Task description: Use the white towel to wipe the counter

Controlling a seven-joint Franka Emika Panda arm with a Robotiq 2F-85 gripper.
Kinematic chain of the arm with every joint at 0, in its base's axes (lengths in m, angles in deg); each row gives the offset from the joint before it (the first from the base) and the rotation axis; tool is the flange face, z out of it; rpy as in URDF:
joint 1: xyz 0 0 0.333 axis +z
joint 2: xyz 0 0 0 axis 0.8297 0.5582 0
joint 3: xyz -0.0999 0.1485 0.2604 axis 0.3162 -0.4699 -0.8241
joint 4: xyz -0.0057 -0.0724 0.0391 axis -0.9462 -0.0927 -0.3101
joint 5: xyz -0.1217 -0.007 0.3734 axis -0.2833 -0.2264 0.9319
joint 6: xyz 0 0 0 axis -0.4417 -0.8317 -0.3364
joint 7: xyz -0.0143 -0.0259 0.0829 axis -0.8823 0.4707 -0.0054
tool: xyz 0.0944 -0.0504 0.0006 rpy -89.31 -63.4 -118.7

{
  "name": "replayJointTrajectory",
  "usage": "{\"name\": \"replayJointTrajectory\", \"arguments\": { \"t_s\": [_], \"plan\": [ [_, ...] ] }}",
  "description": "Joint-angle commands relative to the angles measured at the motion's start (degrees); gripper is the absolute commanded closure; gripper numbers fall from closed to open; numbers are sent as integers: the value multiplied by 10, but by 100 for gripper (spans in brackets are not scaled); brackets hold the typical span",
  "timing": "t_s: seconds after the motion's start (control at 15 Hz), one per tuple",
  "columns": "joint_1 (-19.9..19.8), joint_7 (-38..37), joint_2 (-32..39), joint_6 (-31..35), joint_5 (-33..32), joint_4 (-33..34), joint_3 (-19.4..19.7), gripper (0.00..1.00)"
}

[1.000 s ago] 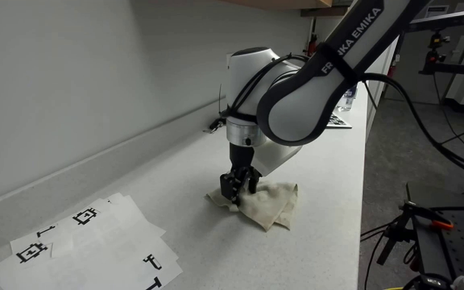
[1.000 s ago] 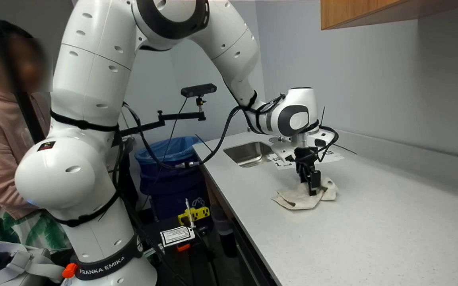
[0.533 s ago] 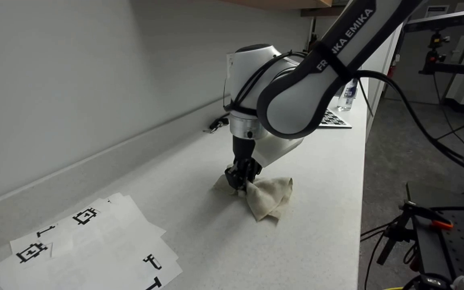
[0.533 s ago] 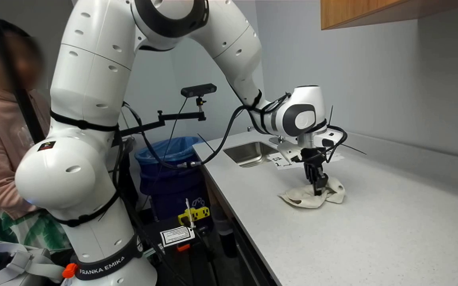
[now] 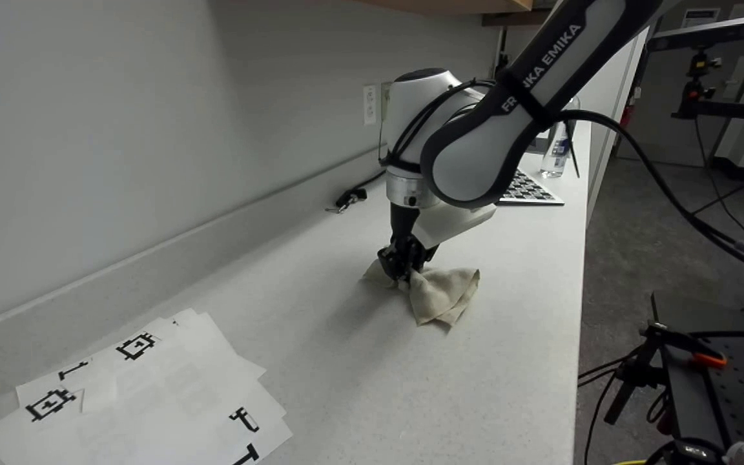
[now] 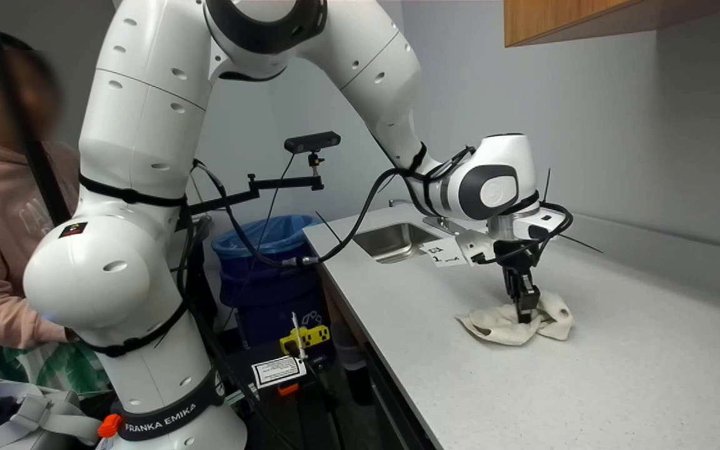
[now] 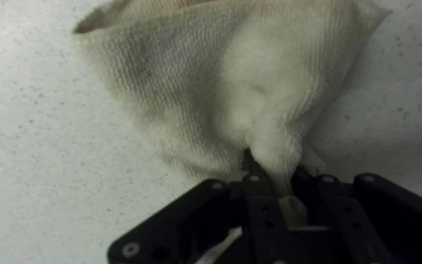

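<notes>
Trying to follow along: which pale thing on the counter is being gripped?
The crumpled off-white cloth towel, pinched in the black gripper; the flat white printed paper sheets lie apart, untouched.

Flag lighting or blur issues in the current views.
Wrist view: hand very dark, towel slightly soft; in an exterior view, a diffuse shadow on the counter by the towel; in an exterior view, the person's face is blurred; in both exterior views, part of the wall is shaded.
</notes>
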Motion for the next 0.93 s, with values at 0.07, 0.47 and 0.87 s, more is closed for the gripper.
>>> {"name": "replayJointTrajectory", "arguments": {
  "t_s": [0.07,0.47,0.87],
  "plan": [
    [-4,-32,-7,26,7,-27,35,97],
    [-9,-64,-10,29,2,-35,63,97],
    [-11,-71,-7,24,9,-20,54,97]
  ]
}}
